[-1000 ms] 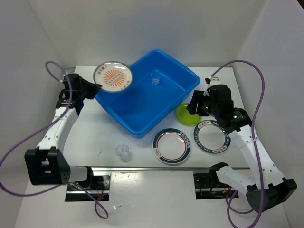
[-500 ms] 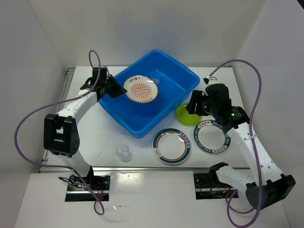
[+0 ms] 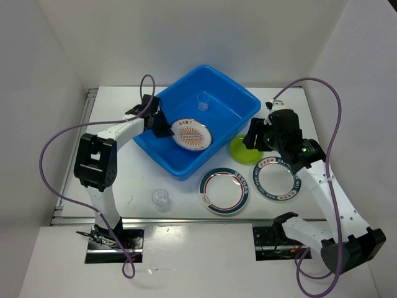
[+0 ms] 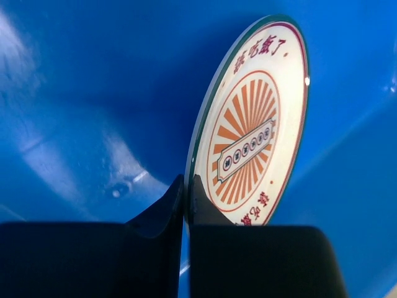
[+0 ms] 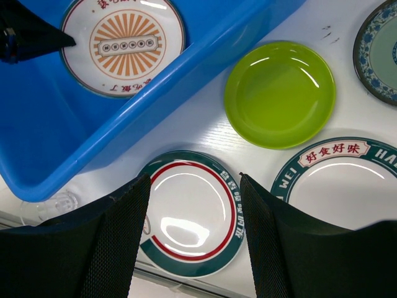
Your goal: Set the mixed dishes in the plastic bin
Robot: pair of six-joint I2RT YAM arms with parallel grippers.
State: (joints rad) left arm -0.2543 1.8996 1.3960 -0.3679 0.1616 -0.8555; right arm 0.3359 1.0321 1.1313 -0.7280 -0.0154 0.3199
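The left gripper (image 4: pixel 186 186), clamped on the rim of the orange-sunburst plate (image 4: pixel 251 124), has swung into the blue bin (image 4: pixel 74 93); lay the plate flat beneath, then release.

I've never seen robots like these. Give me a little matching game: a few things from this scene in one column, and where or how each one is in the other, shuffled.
Column 1
1. orange-sunburst plate
2. lime-green plate
3. blue bin
4. right arm's fingers

Column 2
a. spread apart above the table
b. has a small clear cup inside
c. pinched at its rim by the left arm's fingers
d. lies flat on the table, just outside the bin

Pairs: 1-c, 2-d, 3-b, 4-a
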